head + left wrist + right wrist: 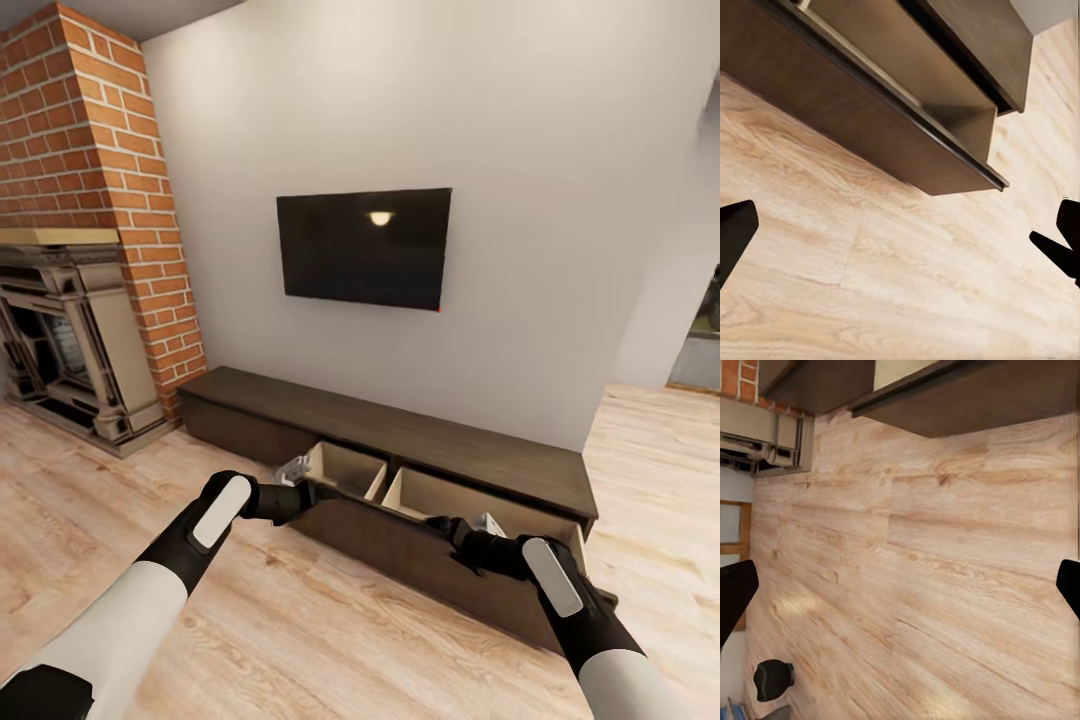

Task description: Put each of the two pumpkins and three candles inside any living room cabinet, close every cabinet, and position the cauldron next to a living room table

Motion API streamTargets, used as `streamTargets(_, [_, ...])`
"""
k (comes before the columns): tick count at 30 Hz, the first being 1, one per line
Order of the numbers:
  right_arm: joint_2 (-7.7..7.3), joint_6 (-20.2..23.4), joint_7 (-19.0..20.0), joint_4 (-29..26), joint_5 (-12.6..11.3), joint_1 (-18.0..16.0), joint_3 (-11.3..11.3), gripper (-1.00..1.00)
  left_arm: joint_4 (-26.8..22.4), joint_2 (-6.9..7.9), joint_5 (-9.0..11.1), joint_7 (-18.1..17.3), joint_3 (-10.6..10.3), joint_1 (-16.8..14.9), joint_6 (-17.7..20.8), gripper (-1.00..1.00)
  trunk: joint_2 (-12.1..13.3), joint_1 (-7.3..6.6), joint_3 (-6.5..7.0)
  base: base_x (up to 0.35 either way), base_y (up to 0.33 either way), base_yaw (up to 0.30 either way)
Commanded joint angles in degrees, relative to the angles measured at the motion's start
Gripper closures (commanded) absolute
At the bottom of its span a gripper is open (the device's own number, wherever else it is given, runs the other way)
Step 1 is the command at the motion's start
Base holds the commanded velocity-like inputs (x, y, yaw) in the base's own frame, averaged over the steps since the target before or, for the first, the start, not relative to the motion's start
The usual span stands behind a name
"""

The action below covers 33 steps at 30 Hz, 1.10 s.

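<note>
The long, low dark brown cabinet (400, 440) stands against the white wall. Its wide drawer (420, 545) is pulled out, and the two tan compartments I can see into hold nothing. My left gripper (305, 492) hovers at the drawer front's left end. My right gripper (445, 527) is over the front's right part. Both are open: in the wrist views the left gripper (900, 244) and right gripper (900, 596) have black fingertips (735, 232) (735, 600) spread wide over bare floor. Pumpkins, candles and cauldron are out of view.
An ornate dark fireplace (70, 340) under a brick chimney (90, 130) fills the left. A black TV (363, 247) hangs above the cabinet. Light wood floor (120, 520) spreads in front. A small dark rounded object (772, 679) lies on the floor; what it is I cannot tell.
</note>
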Motion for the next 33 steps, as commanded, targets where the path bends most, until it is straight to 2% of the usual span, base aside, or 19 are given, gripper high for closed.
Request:
streamTargets(1, [0.03, 0.3, 0.3, 0.0, 0.3, -0.1, -0.1, -1.00, -0.1, 0.08, 0.2, 0.1, -0.2, 0.0, 0.1, -1.00, 0.0, 0.00, -0.01, 0.000, 0.067, -0.252])
streamTargets(33, [-0.06, 0.3, 0.3, 0.3, 0.2, -0.1, -0.4, -1.00, -0.3, -0.17, 0.1, 0.0, -0.2, 0.0, 0.0, -1.00, 0.0, 0.00, 1.74, 0.000, 0.010, -0.252])
